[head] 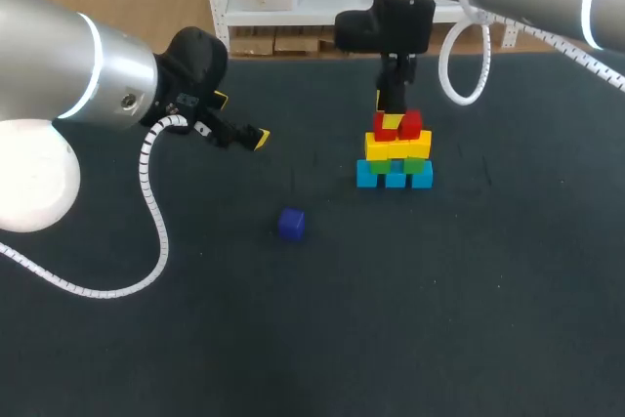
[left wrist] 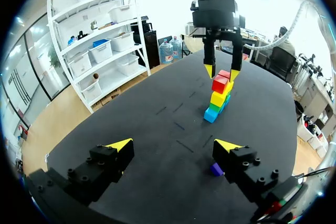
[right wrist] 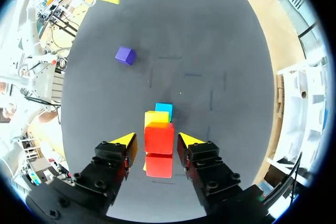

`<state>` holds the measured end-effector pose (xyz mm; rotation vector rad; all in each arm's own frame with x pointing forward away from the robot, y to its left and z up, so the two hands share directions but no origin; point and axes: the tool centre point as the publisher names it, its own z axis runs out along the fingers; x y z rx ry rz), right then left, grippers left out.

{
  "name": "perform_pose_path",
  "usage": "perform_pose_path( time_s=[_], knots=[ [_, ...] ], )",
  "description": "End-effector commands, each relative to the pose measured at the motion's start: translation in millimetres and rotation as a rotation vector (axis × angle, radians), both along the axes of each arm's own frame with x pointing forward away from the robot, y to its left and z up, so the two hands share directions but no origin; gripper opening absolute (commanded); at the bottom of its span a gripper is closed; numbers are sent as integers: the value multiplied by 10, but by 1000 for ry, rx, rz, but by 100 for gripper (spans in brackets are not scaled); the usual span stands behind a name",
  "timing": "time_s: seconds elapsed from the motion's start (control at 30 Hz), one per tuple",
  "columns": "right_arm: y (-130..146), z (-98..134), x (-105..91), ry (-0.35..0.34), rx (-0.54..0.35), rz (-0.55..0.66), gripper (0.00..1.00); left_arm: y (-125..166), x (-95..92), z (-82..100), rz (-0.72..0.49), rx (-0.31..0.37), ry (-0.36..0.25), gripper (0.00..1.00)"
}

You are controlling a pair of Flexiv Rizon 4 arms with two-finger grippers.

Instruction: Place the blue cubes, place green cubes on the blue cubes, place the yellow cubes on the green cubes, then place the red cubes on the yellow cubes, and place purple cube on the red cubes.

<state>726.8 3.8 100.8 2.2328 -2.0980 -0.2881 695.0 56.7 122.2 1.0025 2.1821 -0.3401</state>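
On the left, the left gripper hangs high over the dark table. Its two yellow-tipped fingers are spread wide, and there is nothing between them.

A bit to the right, a small purple cube sits alone on the table. It is well apart from the other blocks.

Farther right is a block tower. Bright blue cubes make the bottom row. Green cubes sit on them, yellow cubes on the green ones, and red cubes on top.

The right gripper comes straight down over the tower. Its fingers stand one on each side of a red cube. I think there is a thin gap on both sides, so the fingers are loose and not squeezing it, but it is hard to be sure.
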Motion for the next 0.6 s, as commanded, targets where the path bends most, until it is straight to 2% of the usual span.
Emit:
perform_pose_path(
  time_s=[0.03, 0.1, 0.13, 0.17, 0.3, 0.6],
  knots=[
    [5, 64, -70, -53, 13, 7, 62, 23, 2, -3, -7, -7, -1, 100],
    [25, 103, -74, -76, 18, 10, 75, 23, 2, -3, -7, -7, -1, 100],
    [31, 123, -80, -86, 20, 12, 94, 23, 2, -3, -7, -7, -1, 100],
    [36, 148, -90, -101, 27, 14, 100, 23, 2, -3, -7, -7, -1, 100],
    [63, 255, -170, -155, 43, 26, 100, 23, 2, -3, -7, -7, -1, 100],
    [38, 390, -388, -228, 57, 40, 100, 23, 2, -3, -7, -7, -1, 100]
  ],
)
